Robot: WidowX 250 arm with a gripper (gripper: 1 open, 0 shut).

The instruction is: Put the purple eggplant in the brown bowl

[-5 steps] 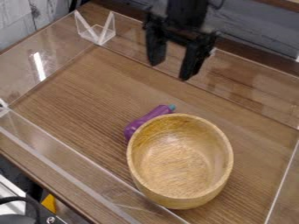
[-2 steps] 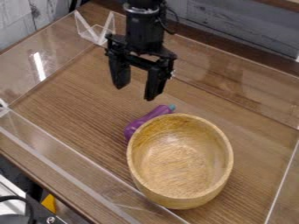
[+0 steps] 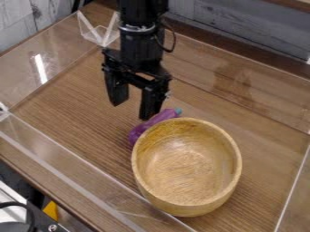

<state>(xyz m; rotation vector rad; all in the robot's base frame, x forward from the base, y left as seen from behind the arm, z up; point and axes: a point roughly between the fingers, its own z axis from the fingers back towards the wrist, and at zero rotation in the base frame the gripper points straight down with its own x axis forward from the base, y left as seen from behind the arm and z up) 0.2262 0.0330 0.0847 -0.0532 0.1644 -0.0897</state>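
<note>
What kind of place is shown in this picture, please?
It looks like a robot test bench, perhaps in a laboratory: a black robot gripper hangs over a brown wooden tabletop, where a glossy purple toy eggplant lies beside a round light-brown bowl.

Bowl [image 3: 187, 172]: wood-like, smooth. Worktop [image 3: 72, 118]: wood-look, low sheen. Eggplant [image 3: 151, 130]: smooth, mildly glossy, probably plastic.

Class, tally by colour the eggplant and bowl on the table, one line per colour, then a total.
Purple: 1, the eggplant
Brown: 1, the bowl
Total: 2
</note>
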